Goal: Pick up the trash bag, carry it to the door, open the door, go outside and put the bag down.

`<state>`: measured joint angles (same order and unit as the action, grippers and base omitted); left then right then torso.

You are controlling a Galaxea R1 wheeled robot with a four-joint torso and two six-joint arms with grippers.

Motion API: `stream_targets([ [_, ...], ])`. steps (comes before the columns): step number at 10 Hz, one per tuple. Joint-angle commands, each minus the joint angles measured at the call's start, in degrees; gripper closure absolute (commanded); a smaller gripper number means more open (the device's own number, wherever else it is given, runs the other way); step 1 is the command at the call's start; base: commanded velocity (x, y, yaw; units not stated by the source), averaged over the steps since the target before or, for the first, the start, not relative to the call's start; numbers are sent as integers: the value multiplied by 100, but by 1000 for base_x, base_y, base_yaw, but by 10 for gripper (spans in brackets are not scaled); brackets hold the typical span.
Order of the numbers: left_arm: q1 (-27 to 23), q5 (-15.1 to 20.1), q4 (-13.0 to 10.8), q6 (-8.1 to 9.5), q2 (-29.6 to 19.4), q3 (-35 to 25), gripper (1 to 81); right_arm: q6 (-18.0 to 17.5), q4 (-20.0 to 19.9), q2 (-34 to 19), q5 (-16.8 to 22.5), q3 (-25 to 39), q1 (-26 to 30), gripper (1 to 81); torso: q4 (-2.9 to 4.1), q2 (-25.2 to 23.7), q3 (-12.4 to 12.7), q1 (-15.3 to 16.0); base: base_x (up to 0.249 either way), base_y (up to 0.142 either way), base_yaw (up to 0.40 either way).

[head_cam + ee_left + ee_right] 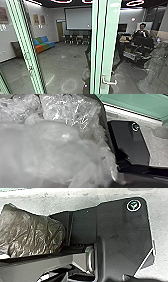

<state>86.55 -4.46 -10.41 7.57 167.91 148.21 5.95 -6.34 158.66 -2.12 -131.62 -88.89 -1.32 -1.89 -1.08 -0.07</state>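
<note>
Close by robot's base (120,225), trash bag (32,234), presumably kept near body so door handle (109,82) ahead could be reached; whether either grip was open or holding bag, could not tell.

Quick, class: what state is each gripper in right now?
Left gripper: cannot be told; pale translucent plastic shows close up in its wrist view.
Right gripper: cannot be told; crinkled brownish plastic shows in its wrist view.
</note>
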Motion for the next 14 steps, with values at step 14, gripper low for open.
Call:
stream_targets([
  [14,-318,244,13,8,15,-20,811,143,97,-5182,-799,6332,630,10,0,0,0,7,0,0,0],
])
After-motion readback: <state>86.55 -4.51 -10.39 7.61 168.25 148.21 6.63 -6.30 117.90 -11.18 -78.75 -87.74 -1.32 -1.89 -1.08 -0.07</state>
